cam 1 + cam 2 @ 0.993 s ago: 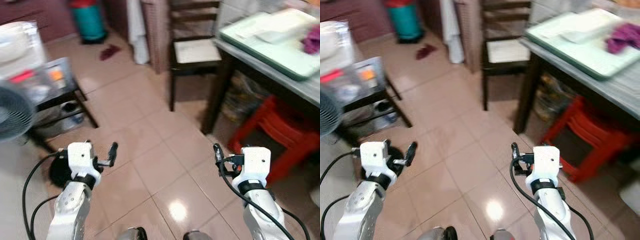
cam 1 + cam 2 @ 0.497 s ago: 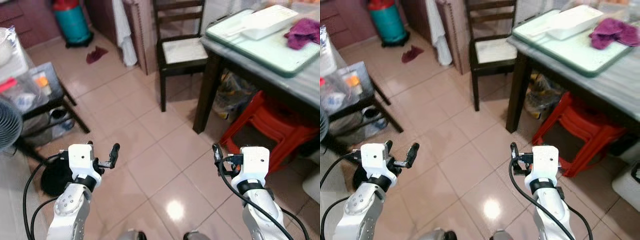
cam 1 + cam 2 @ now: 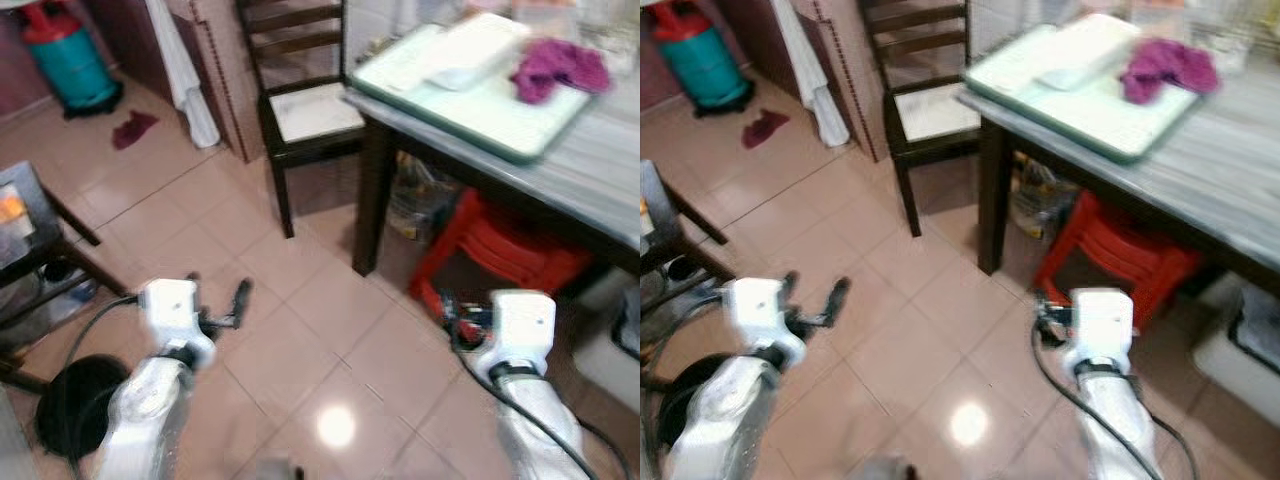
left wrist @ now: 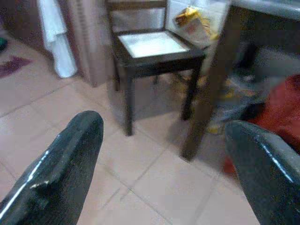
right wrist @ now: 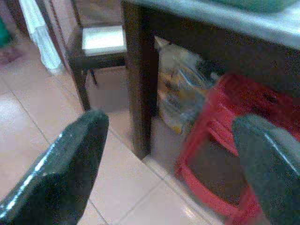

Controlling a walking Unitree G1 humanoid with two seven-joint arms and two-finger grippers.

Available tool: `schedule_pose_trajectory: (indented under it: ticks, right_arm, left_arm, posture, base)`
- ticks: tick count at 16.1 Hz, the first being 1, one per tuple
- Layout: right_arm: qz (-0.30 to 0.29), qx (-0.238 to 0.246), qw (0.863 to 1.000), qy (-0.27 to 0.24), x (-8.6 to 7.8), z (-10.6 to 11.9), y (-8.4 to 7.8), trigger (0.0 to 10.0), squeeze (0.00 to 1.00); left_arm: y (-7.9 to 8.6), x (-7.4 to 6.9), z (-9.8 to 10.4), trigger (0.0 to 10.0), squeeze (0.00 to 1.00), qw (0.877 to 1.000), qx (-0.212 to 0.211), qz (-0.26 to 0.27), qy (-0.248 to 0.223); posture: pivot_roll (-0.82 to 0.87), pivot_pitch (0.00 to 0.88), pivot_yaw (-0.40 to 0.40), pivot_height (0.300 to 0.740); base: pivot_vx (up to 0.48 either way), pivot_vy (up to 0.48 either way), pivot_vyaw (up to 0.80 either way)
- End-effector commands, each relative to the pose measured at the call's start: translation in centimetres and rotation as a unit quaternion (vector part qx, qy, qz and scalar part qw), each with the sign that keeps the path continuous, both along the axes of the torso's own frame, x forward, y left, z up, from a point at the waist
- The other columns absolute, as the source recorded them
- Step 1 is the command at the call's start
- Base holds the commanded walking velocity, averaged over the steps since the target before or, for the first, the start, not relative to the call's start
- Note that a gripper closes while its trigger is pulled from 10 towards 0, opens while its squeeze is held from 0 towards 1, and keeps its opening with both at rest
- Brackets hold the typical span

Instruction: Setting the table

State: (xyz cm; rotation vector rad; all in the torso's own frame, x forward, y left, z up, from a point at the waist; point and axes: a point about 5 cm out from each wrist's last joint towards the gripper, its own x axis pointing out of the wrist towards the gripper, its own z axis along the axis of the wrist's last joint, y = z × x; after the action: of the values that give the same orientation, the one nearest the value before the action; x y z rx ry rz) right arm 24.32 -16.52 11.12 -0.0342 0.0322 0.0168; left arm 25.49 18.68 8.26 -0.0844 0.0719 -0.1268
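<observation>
Room: pink tiled floor (image 3: 300, 330), with a dark wooden chair (image 3: 300, 115) at 12 o'clock and a grey tabletop (image 3: 1200, 190) at 1 to 2 o'clock; the head views are blurred.
Task things: a pale green tray (image 3: 470, 100) lies on the tabletop, carrying a white dish (image 3: 470, 55) and a purple cloth (image 3: 560, 65); no plates or cutlery can be made out.
Under the tabletop: a red stool (image 3: 500, 250) just beside the dark table leg (image 3: 372, 190), with a crinkled bag (image 5: 180, 93) behind it.
Left gripper (image 4: 159, 154): low at 8 o'clock over the floor, jaws wide apart, holding nothing.
Right gripper (image 5: 171, 159): low at 4 o'clock, jaws wide apart and empty, facing the table leg and stool.
Stage: judged an approach, with nothing yet in reach.
Risk: the right arm sits below the tabletop edge near the stool, so walking closer without raising it could knock either.
Risk: blur may spoil aim at the tray.
</observation>
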Motion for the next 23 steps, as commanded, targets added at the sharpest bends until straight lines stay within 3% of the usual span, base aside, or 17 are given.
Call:
schedule_pose_trajectory:
  ticks: [1,9,12,14,17,23]
  right_arm:
    - [-0.013,-0.007,1.0,0.009,-0.6,-0.3,-0.9,10.0,0.0]
    - [-0.014,-0.006,1.0,0.008,-0.6,-0.3,-0.9,10.0,0.0]
    - [-0.013,-0.009,1.0,-0.003,-0.6,0.0,-0.9,10.0,0.0]
    - [-0.022,-0.013,0.999,-0.035,-0.6,1.2,-1.1,10.0,0.0]
    - [-0.035,-0.024,0.996,-0.081,-1.6,2.8,-1.8,10.0,0.0]
    - [-0.036,-0.05,0.996,-0.07,-3.2,2.3,-2.4,10.0,0.0]
  left_arm:
    - [-0.5,0.0,0.1,10.0,0.0,1.0,-0.004,-0.008,-0.002]
    - [-0.8,0.2,-0.1,10.0,0.0,1.0,-0.004,-0.015,0.005]
    - [-0.9,0.4,-0.2,10.0,0.0,1.0,0.0,0.003,0.008]
    - [-1.2,0.3,0.5,10.0,0.0,1.0,0.003,0.005,-0.015]
    - [-0.5,-0.6,1.2,10.0,0.0,0.998,0.03,0.036,-0.047]
    - [0.8,-2.0,1.3,10.0,0.0,0.989,0.096,0.089,-0.061]
  posture:
    - [-0.1,0.188,0.087,0.74]
    - [-0.11,0.186,0.087,0.74]
    - [-0.1,0.184,0.085,0.74]
    - [-0.11,0.181,0.084,0.74]
    - [-0.11,0.175,0.081,0.74]
    - [-0.11,0.165,0.077,0.74]
  base:
    - [0.326,0.0,-0.8]
    - [0.269,0.0,-0.8]
    - [0.0,0.0,0.0]
    - [0.0,0.0,0.0]
    - [0.0,0.0,0.0]
    - [0.0,0.0,0.0]
